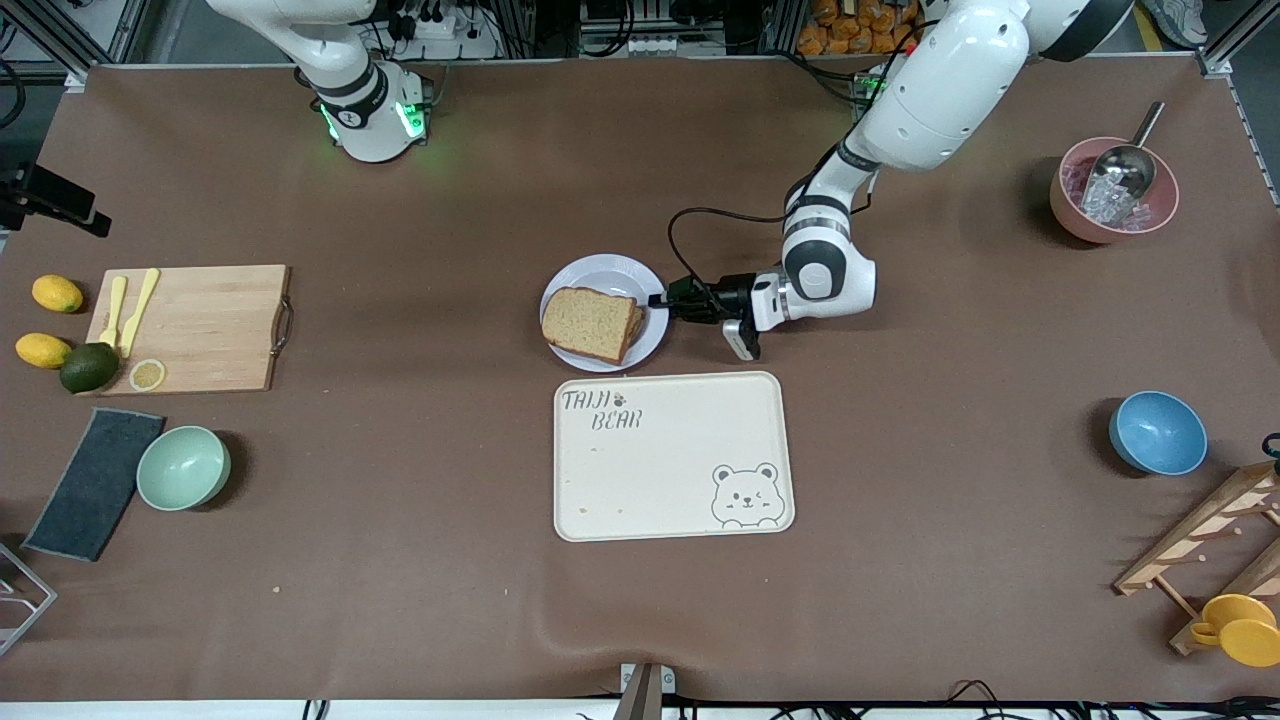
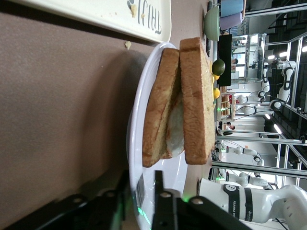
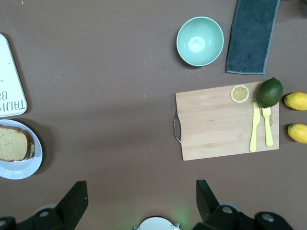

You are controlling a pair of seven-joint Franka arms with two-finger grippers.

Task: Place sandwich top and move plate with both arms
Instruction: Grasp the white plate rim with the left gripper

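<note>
Plain square slice of light-brown wholemeal bread, the sandwich top [image 1: 588,322], already lies on the lower slice on the round pale lavender-white plate [image 1: 640,275], at table centre, just farther from the front camera than the cream rectangular bear-printed tray [image 1: 672,455]. The left wrist view shows something pale between the two slices, and the top slice sitting a little askew.

Left gripper [image 1: 664,300] is low at the plate rim on the side toward the left arm's end of the table. In the left wrist view one finger [image 2: 159,184] sits over the rim and the other under it, drawn in close: it looks pinched onto the plate edge, though actual contact is hard to confirm.

Right gripper [image 3: 139,203] waits high near its base, fingers spread wide, holding nothing, looking down on the wooden cutting board [image 3: 225,120] and the mint-green bowl [image 3: 200,41].

Risks, as I judge them:
- One-sided pinch on a shallow rim; a lift could tilt the plate and slide the loose top slice off.
- Thin rim may slip from the fingers.
- Dragging could catch on the brown table mat [image 1: 400,560] or the tray edge.
- The right arm has far to come; a mistimed lift could twist the plate.
</note>
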